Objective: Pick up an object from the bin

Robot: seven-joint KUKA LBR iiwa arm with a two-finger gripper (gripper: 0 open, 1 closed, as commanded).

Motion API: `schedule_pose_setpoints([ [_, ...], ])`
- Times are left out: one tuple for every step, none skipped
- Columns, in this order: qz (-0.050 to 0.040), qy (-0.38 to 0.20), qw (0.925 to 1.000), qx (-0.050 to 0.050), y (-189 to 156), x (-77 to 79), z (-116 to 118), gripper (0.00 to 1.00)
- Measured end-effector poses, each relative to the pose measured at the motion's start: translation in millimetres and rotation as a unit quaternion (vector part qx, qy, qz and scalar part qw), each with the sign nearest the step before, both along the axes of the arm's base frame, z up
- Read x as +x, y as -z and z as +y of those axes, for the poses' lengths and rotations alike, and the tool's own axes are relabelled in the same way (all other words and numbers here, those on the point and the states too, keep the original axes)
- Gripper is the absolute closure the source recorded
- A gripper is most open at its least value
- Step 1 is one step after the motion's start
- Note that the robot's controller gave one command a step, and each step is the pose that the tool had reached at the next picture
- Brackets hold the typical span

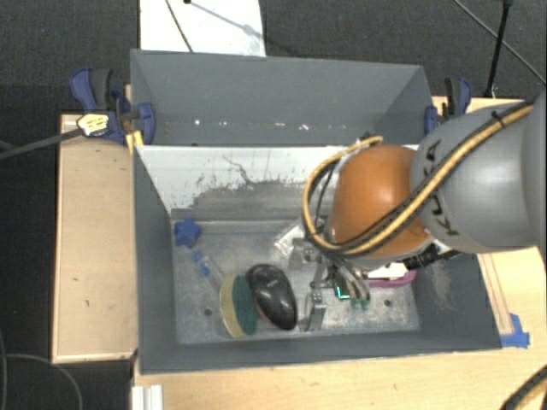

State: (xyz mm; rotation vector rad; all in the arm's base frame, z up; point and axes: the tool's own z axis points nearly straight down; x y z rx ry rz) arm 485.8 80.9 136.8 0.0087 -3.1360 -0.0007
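My gripper (317, 301) hangs low over the bin floor, right of centre and near the front wall, under the orange cover. Just to its left lies a black computer mouse (272, 295), very close to the gripper; whether they touch I cannot tell. A round tan pad with a green face (234, 307) leans against the mouse's left side. A small green thing (360, 298) lies just right of the gripper. Behind that, a pink and white thing (391, 274) shows partly from under the arm.
A blue piece (186, 231) lies at the back left of the floor, with a smaller blue bit (203, 268) in front of it. Something silvery (285, 243) sits behind the gripper. The arm and orange cover hide part of the bin's right half.
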Motion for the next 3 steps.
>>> schedule_pose_setpoints([
  [-0.0058, -0.023, 0.9997, 0.001, 63, 25.0, 59, 0.00],
  [-0.0070, -0.019, 0.9998, 0.002, 59, 26.0, 57, 1.00],
  [-0.0046, -0.588, 0.8087, 0.002, 16, -1.9, 40, 1.00],
])
